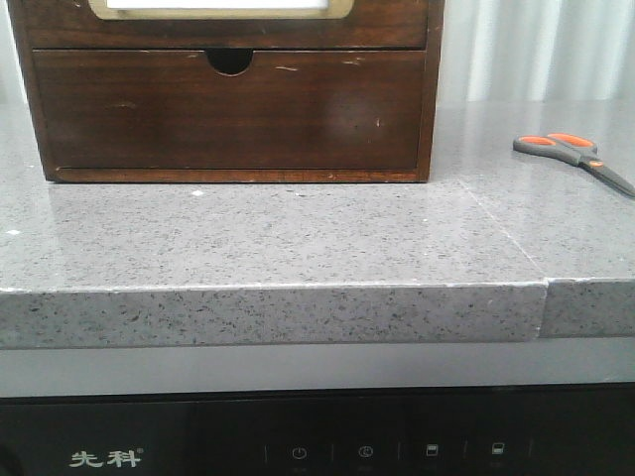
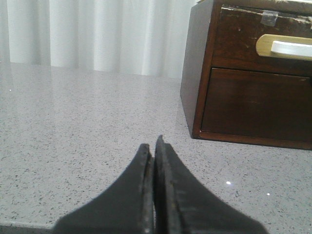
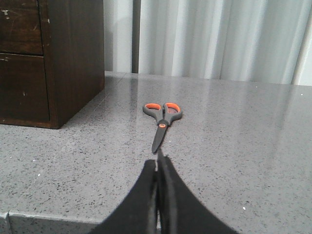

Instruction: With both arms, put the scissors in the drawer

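Observation:
The scissors (image 1: 573, 154) lie flat on the grey counter at the far right, handles toward the cabinet, blades pointing to the right edge. In the right wrist view the scissors (image 3: 162, 117) lie just beyond my shut right gripper (image 3: 158, 158), blade tip toward it. The drawer (image 1: 223, 15) with the brass-rimmed white panel is the upper one of the dark wooden cabinet, closed. My left gripper (image 2: 152, 146) is shut with nothing in it, over the counter left of the drawer (image 2: 265, 41). Neither gripper shows in the front view.
Below it sits a plain drawer (image 1: 228, 109) with a half-round notch, also closed. The cabinet (image 1: 228, 174) stands at the back left of the speckled counter (image 1: 298, 238). A seam runs through the counter (image 1: 546, 283) near the right. White curtains hang behind.

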Robot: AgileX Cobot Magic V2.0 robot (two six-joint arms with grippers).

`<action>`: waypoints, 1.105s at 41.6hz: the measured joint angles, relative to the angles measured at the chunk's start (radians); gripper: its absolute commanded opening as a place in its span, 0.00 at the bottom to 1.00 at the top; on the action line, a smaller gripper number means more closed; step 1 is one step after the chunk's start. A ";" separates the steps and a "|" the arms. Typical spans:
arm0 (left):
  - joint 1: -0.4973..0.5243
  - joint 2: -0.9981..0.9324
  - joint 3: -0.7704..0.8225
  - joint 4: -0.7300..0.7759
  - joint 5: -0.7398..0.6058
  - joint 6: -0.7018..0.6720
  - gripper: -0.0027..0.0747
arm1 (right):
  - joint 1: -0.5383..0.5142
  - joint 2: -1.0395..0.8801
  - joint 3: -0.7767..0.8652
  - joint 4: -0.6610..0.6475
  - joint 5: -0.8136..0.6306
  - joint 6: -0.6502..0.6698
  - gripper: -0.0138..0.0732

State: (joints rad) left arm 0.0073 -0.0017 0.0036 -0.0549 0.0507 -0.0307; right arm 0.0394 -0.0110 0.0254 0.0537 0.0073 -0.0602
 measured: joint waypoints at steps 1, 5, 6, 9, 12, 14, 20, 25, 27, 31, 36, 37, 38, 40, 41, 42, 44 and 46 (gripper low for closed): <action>0.000 0.000 0.000 0.000 0.000 0.000 0.01 | 0.000 0.000 0.000 0.000 0.000 0.000 0.08; 0.000 0.000 0.000 0.000 0.000 0.000 0.01 | 0.000 0.000 0.000 0.000 0.000 0.000 0.08; 0.000 0.000 0.000 0.000 0.000 0.000 0.01 | 0.000 0.000 0.000 0.000 0.000 0.000 0.08; 0.000 0.000 0.000 0.000 0.000 0.000 0.01 | 0.000 0.000 0.000 0.000 0.000 0.000 0.08; 0.000 0.000 0.000 0.000 0.000 0.000 0.01 | 0.000 0.000 0.000 0.000 0.000 0.000 0.08; 0.000 0.000 0.000 0.000 0.000 0.000 0.01 | 0.000 0.000 0.000 0.000 0.000 0.000 0.08; 0.000 0.000 0.000 0.000 0.000 0.000 0.01 | 0.000 0.000 0.000 0.000 0.000 0.000 0.08; 0.000 0.000 0.000 0.000 0.000 0.000 0.01 | 0.000 0.000 0.000 0.000 -0.007 0.000 0.08; 0.000 0.000 0.000 0.000 0.000 0.000 0.01 | 0.000 0.000 0.000 0.000 -0.028 0.000 0.08; 0.000 0.000 0.000 0.000 -0.024 0.000 0.01 | 0.000 0.000 0.000 0.000 -0.069 0.000 0.08; -0.001 0.000 -0.002 0.000 -0.078 0.000 0.01 | 0.000 0.000 -0.021 0.000 -0.067 0.000 0.08; -0.001 0.000 -0.007 0.000 -0.078 0.000 0.01 | 0.000 0.000 -0.037 0.000 -0.059 0.000 0.08; -0.001 0.000 -0.014 0.000 -0.068 0.000 0.01 | 0.000 0.000 -0.051 0.000 -0.050 0.000 0.08; -0.001 0.000 -0.041 0.002 -0.051 0.000 0.01 | 0.000 0.000 -0.093 0.000 -0.023 0.000 0.08; -0.001 0.000 -0.064 0.008 -0.035 0.000 0.01 | 0.000 0.000 -0.119 0.000 -0.007 0.000 0.08; -0.001 0.000 -0.084 0.013 -0.025 0.000 0.01 | 0.000 0.000 -0.140 0.000 0.012 0.000 0.08; -0.001 0.000 -0.138 0.033 0.001 0.000 0.01 | 0.000 0.000 -0.202 0.000 0.062 0.000 0.08; -0.001 0.000 -0.198 0.055 0.033 0.000 0.01 | 0.000 0.002 -0.259 -0.009 0.107 0.000 0.08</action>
State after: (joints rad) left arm 0.0068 -0.0017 -0.1942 0.0000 0.0832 -0.0307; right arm 0.0394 -0.0090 -0.2331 0.0451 0.1146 -0.0602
